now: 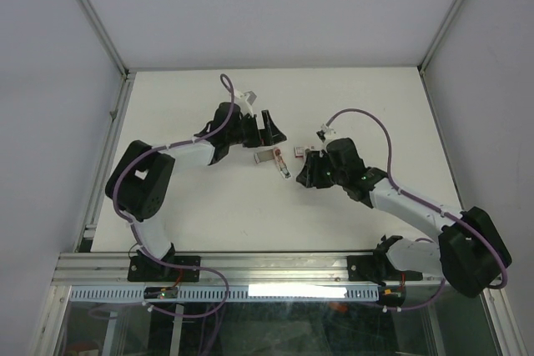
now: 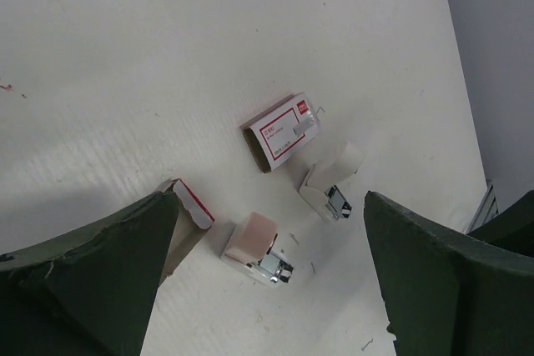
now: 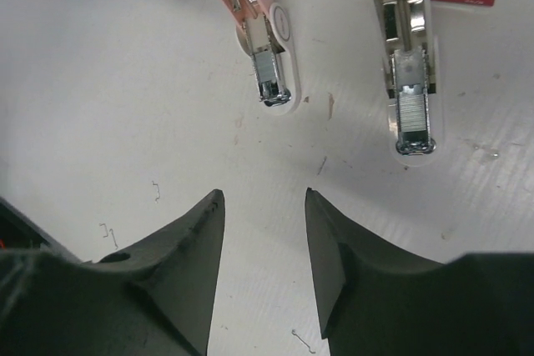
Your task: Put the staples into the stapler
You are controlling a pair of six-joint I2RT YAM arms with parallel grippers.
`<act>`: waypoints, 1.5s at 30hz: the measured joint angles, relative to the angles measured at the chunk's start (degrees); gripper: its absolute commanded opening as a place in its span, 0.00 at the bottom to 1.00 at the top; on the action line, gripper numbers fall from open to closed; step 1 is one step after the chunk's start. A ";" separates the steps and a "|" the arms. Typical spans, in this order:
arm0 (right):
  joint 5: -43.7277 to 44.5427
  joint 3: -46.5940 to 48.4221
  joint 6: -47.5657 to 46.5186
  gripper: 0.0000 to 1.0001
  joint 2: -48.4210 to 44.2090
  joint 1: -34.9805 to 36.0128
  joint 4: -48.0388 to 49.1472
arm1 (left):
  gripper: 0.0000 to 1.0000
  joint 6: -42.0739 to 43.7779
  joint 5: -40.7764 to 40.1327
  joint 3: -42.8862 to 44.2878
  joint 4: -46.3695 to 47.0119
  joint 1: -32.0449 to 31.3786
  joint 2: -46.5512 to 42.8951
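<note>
The pink stapler lies on the table just ahead of my right gripper, metal nose towards it. A white-and-metal stapler piece lies to its right, with a ribbed silvery strip of staples in its channel. The right gripper is open and holds nothing. My left gripper is open wide above the pink stapler, the white piece and the red-and-white staple box. A second red-edged box part is half hidden behind its left finger. The top view shows both grippers flanking the pieces.
Loose single staples are scattered on the white table near the right gripper's fingers. The table's right edge and a metal rail show beyond the left gripper. White walls enclose the table.
</note>
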 measured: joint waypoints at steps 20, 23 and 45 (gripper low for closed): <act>-4.94 -4.46 5.97 0.37 4.83 0.00 11.34 | 0.98 3.78 4.04 2.93 -0.28 -4.85 4.26; -4.96 -5.09 6.29 0.36 5.66 0.00 12.68 | 0.99 4.52 3.89 2.51 -0.37 -5.62 3.78; -4.72 -7.08 8.46 0.30 8.11 0.00 16.50 | 0.99 7.98 -2.21 1.07 -5.01 -11.06 -2.10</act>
